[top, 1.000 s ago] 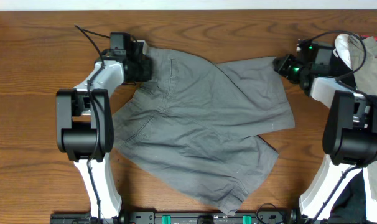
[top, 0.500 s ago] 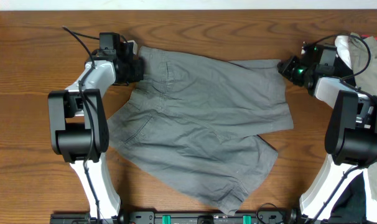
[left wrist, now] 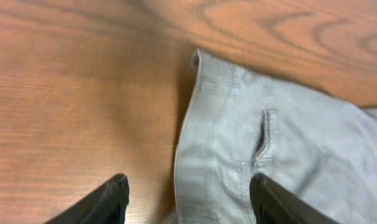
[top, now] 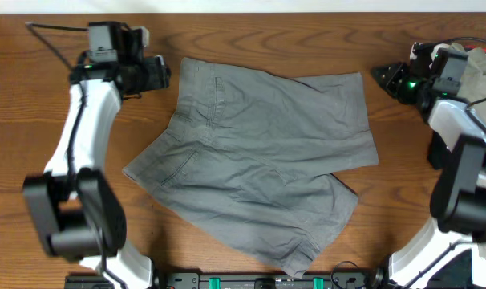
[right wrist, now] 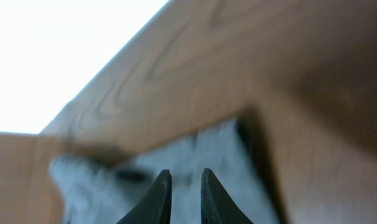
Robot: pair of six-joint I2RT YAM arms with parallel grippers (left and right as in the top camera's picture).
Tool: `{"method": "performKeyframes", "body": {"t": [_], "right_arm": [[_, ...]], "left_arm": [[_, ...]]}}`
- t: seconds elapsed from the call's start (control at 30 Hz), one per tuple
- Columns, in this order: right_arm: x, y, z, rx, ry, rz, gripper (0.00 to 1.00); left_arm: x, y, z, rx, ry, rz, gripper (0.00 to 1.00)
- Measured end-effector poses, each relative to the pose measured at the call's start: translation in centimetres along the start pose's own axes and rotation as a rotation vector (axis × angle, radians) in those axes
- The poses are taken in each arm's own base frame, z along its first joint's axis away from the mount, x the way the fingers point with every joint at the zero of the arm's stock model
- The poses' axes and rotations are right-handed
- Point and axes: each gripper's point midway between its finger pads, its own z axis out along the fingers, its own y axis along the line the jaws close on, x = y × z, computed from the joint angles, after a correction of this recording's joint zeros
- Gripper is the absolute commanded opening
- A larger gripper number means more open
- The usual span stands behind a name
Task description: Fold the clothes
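The wooden bench (top: 251,32) carries the grey-olive shorts (top: 259,152), spread flat at its middle with one leg lapped over the other toward 5 o'clock. The left gripper (top: 161,74) hovers just off their 10 o'clock corner, jaws wide and empty. The right gripper (top: 378,75), at 2 o'clock, is barely parted and clear of the cloth.

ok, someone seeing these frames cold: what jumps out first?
The grey-olive shorts lie sprawled flat across the middle of the wooden table, their legs overlapping toward the right. The left gripper sits open just off their top-left corner. The right gripper sits just off the top-right corner, its jaws only narrowly apart.
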Motion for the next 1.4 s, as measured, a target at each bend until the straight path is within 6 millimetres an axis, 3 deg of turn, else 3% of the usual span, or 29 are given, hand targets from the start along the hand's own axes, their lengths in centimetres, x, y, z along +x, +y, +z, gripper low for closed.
{"method": "performKeyframes", "body": {"t": [0.07, 0.13, 0.3, 0.43, 0.6, 0.77, 0.9, 1.07, 1.13, 1.4], "right_arm": [[1.6, 0.9, -1.5, 0.029, 0.062, 0.021, 0.18], [3.6, 1.3, -2.7, 0.080, 0.131, 0.044, 0.20], [10.7, 0.2, -4.1, 0.313, 0.352, 0.061, 0.22], [14.7, -1.3, -3.0, 0.472, 0.463, -0.014, 0.17], [16.6, -3.3, 0.4, 0.551, 0.485, -0.079, 0.11], [14.8, -3.0, 3.6, 0.514, 0.387, -0.074, 0.10], [13.0, -2.0, 6.5, 0.438, 0.314, -0.092, 0.11], [10.7, -0.7, 9.2, 0.377, 0.272, -0.102, 0.14], [9.8, -0.3, 10.0, 0.369, 0.266, -0.109, 0.19], [7.7, 1.0, 10.2, 0.372, 0.332, -0.190, 0.34]], "left_arm": [[1.5, -0.4, -1.6, -0.005, 0.058, -0.019, 0.64], [3.6, -0.5, -2.0, -0.011, 0.143, -0.038, 0.64], [7.8, -0.8, -0.5, -0.004, 0.293, -0.004, 0.64], [10.5, -0.6, 1.3, 0.004, 0.342, 0.032, 0.54], [12.9, 0.1, 2.8, 0.007, 0.367, 0.048, 0.36], [14.4, 1.0, 3.3, -0.023, 0.389, 0.071, 0.22], [13.9, 1.8, 3.5, -0.068, 0.369, 0.077, 0.21], [12.8, 2.2, 3.8, -0.098, 0.323, 0.061, 0.39], [12.4, 2.2, 3.9, -0.100, 0.304, 0.053, 0.45], [12.5, 2.5, 3.8, -0.112, 0.307, 0.021, 0.49]]}}
